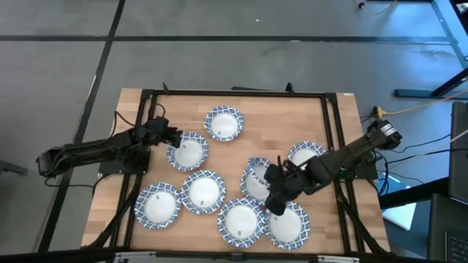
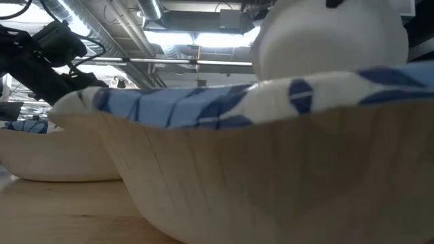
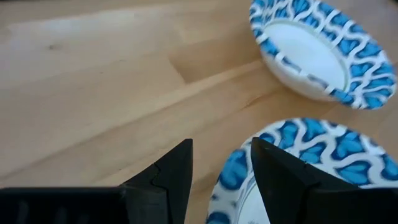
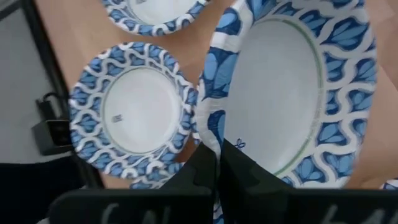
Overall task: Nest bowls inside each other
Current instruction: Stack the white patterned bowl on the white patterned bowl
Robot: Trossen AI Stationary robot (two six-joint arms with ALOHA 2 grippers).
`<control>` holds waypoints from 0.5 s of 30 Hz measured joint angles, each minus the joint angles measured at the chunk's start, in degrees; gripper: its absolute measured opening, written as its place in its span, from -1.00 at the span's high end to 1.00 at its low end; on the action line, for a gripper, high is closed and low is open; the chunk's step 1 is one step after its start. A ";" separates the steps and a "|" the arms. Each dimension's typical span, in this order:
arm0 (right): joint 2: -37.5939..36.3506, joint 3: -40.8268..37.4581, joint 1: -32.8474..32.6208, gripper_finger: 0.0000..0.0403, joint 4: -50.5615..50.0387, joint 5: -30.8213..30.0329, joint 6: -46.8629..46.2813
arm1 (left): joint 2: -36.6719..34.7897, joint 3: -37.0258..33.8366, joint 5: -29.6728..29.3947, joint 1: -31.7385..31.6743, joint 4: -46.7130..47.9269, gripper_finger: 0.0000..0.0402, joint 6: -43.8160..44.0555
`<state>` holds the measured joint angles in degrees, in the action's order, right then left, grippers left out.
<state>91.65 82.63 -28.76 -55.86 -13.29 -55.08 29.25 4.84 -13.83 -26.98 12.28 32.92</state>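
Observation:
Several small bowls with white insides and blue-patterned rims sit on their bases on the wooden table point(image 1: 131, 109). My left gripper point(image 1: 170, 136) is open at the left rim of one bowl point(image 1: 187, 153). In its wrist view one finger point(image 3: 277, 177) stands over the bowl's inside and the other point(image 3: 177, 177) outside the rim point(image 3: 231, 171); I cannot tell whether they touch it. Another bowl point(image 3: 311, 50) lies beyond. My right gripper point(image 1: 275, 199) is shut on the rim of a bowl point(image 1: 254, 179) near the table's middle. My right gripper pinches the held bowl's patterned rim point(image 4: 210, 134) between its two fingers point(image 4: 239, 171), one inside and one outside. The fingers come slanting down from the table's right. The bowl point(image 4: 292, 93) looms large over its neighbour point(image 4: 134, 115), and its white underside point(image 2: 325, 41) shows above the nearest bowl's rim.
A row of bowls point(image 1: 202, 191), point(image 1: 158, 205), point(image 1: 241, 222), point(image 1: 287, 225) lies along the near edge, the last under my right gripper. One bowl point(image 1: 223, 123) sits toward the far edge and one point(image 1: 307, 153) under the right arm. A black frame point(image 1: 234, 93) borders the table.

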 joint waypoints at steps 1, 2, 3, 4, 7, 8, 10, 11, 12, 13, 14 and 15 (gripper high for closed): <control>0.67 0.00 0.04 0.97 -0.33 -0.03 -0.01 | 0.02 0.00 0.01 0.02 0.05 0.22 0.03; 1.47 -0.03 0.16 0.97 -0.55 -0.05 0.07 | 0.01 0.00 0.01 0.00 0.05 0.22 0.03; 2.36 -0.07 0.40 0.97 -0.62 0.04 0.44 | 0.01 0.00 0.03 0.00 0.05 0.22 0.05; 3.30 -0.07 0.74 0.97 -0.77 0.42 1.04 | -0.01 0.00 0.01 0.01 0.05 0.22 0.09; 6.05 -0.07 1.58 0.97 -2.15 1.09 1.36 | -0.02 0.00 0.01 0.02 0.05 0.22 0.11; 6.83 -0.07 1.86 0.97 -2.53 1.12 1.37 | 0.01 0.00 0.01 0.01 0.05 0.22 0.11; 8.29 -0.09 2.32 0.97 -3.88 1.17 1.40 | 0.01 0.00 0.01 0.01 0.05 0.22 0.08; 8.87 -0.09 2.53 0.97 -3.99 1.21 1.41 | -0.01 0.00 0.01 0.02 0.05 0.22 0.07; 9.47 -0.09 2.72 0.97 -3.92 1.33 1.45 | -0.02 0.00 0.01 0.00 0.05 0.22 0.07; 10.01 -0.09 2.81 0.97 -3.93 1.52 1.63 | 0.00 0.00 0.01 0.00 0.05 0.22 0.07; 10.48 -0.09 2.94 0.97 -3.94 1.61 1.87 | 0.01 0.00 0.01 0.02 0.06 0.22 0.04; 10.95 -0.09 3.12 0.97 -3.97 1.61 1.95 | -0.01 0.00 0.01 0.00 0.05 0.22 0.01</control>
<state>102.60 82.54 -25.64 -59.83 -11.68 -53.12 29.24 4.84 -13.82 -26.98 12.34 32.93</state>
